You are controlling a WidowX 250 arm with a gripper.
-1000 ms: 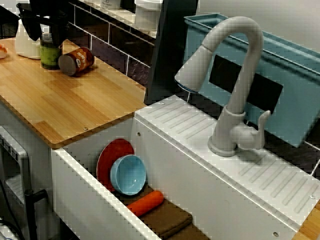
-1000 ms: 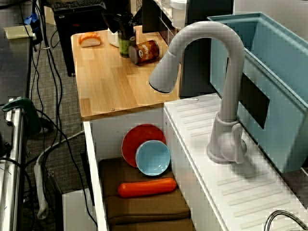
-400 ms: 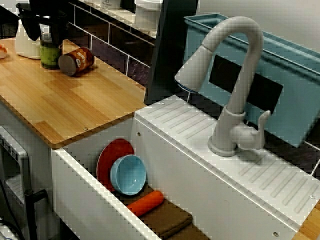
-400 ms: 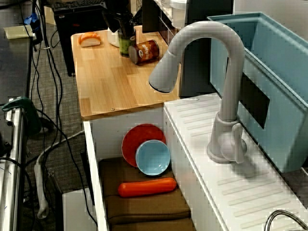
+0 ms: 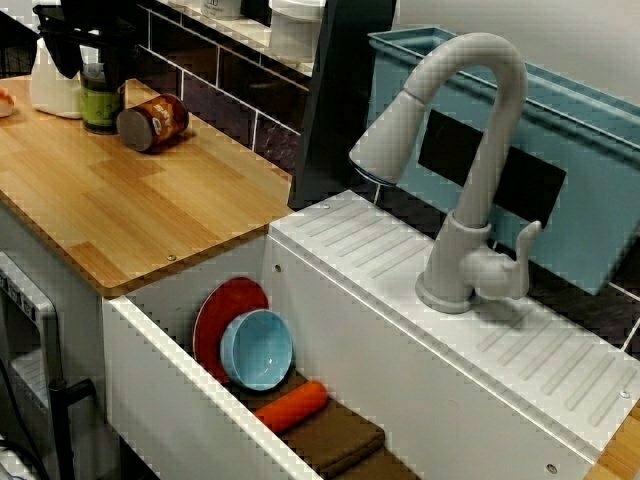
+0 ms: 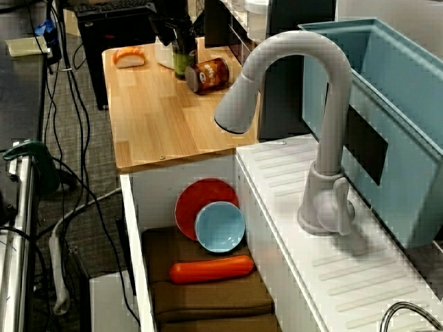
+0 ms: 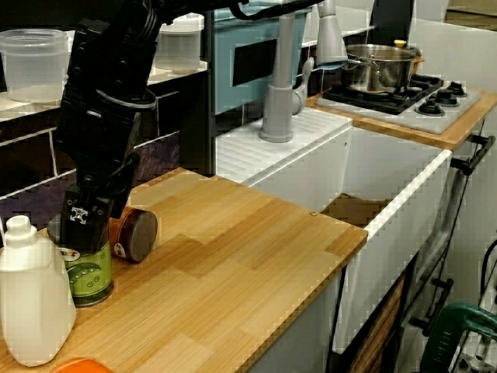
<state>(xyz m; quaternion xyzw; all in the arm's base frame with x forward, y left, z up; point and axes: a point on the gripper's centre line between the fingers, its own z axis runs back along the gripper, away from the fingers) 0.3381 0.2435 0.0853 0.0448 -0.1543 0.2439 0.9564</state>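
Observation:
At the far end of the wooden counter (image 5: 130,205) my black gripper (image 5: 95,62) comes down over a green labelled can (image 5: 100,108) and is shut on its top. From the counter-end view the gripper (image 7: 80,224) hides the rim of the can (image 7: 87,273). A brown can (image 7: 133,233) lies on its side just beside it, and a white bottle (image 7: 31,303) stands on the other side, very close. In the view from above, the gripper (image 6: 181,40), green can (image 6: 182,63) and brown can (image 6: 206,73) are grouped at the counter's back.
An orange bread-like item (image 6: 129,57) lies left of the cans. The sink holds a red plate (image 6: 205,204), a blue bowl (image 6: 220,226) and an orange carrot (image 6: 211,269) on a brown cloth. A grey faucet (image 5: 470,170), a blue bin (image 5: 580,170) and a stove pot (image 7: 379,66) stand beyond.
The green can has shifted slightly with the gripper, across the counter surface. Everything else stays put.

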